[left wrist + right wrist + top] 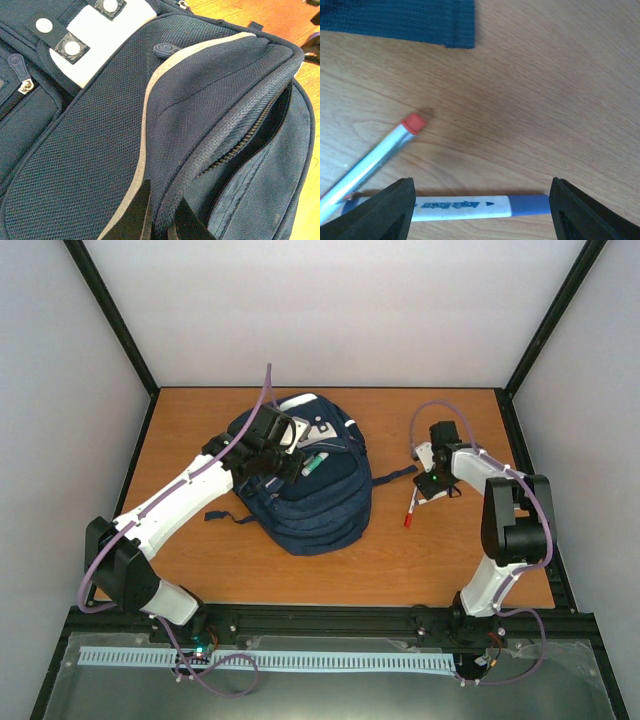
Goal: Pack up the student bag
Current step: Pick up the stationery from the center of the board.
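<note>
Student bag flap, pinched tight by left gripper, is risking slipping; right gripper, jaws wide, is straddling the blue-capped marker, crowding the red-tipped pen.

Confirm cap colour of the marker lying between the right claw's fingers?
Blue cap on a white marker with blue print. Shows best in the right wrist view.

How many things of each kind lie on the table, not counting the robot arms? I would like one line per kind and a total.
Backpack: 1 (student bag)
Markers: 3 (green-and-white marker lying on the bag, red-capped marker and blue-capped marker on the wood)
Total: 4
</note>
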Available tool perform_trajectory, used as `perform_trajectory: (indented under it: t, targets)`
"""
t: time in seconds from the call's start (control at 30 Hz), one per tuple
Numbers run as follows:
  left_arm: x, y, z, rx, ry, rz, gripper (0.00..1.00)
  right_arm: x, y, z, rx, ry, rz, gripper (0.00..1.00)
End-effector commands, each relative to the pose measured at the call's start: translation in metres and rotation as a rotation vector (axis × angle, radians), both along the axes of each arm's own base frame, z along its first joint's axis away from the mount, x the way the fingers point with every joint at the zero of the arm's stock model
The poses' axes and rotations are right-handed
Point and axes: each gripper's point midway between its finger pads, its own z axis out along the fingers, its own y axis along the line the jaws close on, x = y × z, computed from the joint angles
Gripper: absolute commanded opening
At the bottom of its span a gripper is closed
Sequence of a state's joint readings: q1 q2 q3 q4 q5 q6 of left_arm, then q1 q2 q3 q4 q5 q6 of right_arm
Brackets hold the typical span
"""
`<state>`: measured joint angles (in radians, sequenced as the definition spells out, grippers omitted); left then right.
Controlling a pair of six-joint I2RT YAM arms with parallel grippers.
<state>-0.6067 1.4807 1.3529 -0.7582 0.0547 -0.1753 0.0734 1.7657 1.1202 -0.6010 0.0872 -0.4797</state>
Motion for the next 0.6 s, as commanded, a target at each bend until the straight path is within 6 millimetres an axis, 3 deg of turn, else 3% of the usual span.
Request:
perform_trajectory:
  t: [0.0, 0.3, 0.57]
  targets:
    - [0.006, -0.007, 0.04, -0.089, -0.071, 0.009, 0.02, -0.002, 0.002, -0.004, -0.104, -0.023, 0.046, 0.75]
    - [0.006, -0.006, 0.04, -0.085, -0.072, 0.01, 0.03, -0.036, -0.014, -0.014, -0.217, 0.02, 0.105, 0.75]
    - [0.006, -0.007, 0.039, -0.088, -0.067, 0.007, 0.03, -0.067, -0.021, 0.0, -0.234, -0.011, 0.124, 0.76]
